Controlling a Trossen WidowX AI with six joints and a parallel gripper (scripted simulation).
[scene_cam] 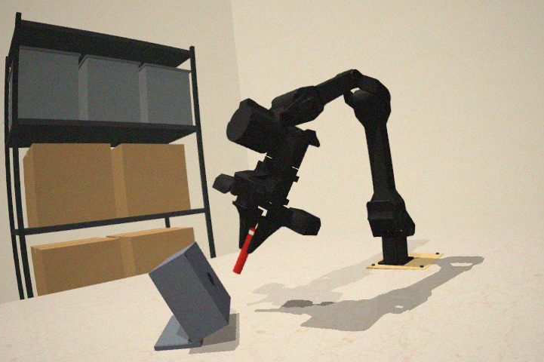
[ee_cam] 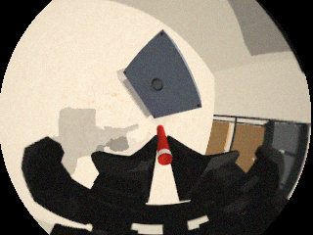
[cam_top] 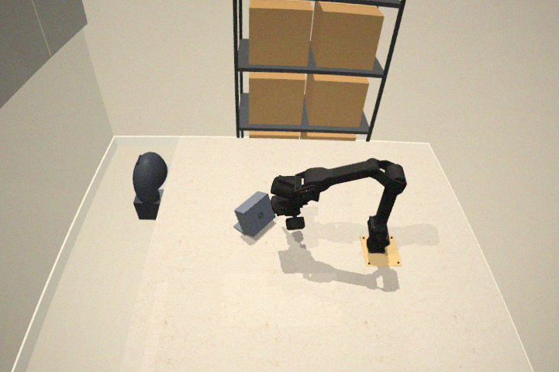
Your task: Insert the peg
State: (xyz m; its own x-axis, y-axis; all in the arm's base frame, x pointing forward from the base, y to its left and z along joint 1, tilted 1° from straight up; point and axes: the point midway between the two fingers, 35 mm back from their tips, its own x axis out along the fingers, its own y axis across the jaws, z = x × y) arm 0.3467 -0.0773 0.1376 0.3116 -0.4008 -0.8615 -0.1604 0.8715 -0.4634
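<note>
A red round peg (scene_cam: 242,259) (ee_cam: 162,139) with a white band near its top is held in my gripper (scene_cam: 246,248) (ee_cam: 162,137), which is shut on it. The peg is tilted, its bottom end pointing down and toward the panel, in the air above the table. The blue-grey sloped panel (cam_top: 250,218) (scene_cam: 186,289) (ee_cam: 171,64) stands in front of the gripper. Its round hole (cam_top: 260,215) (scene_cam: 210,278) (ee_cam: 156,84) shows dark in the face. The peg's bottom end is apart from the face. In the top view the arm hides the peg and fingertips.
The arm's base sits on a yellow plate (cam_top: 383,259) (scene_cam: 394,267). A dark egg-shaped object (cam_top: 150,175) on a block stands at the far left of the table. A shelf rack with brown boxes (cam_top: 280,35) (scene_cam: 71,183) stands behind the table.
</note>
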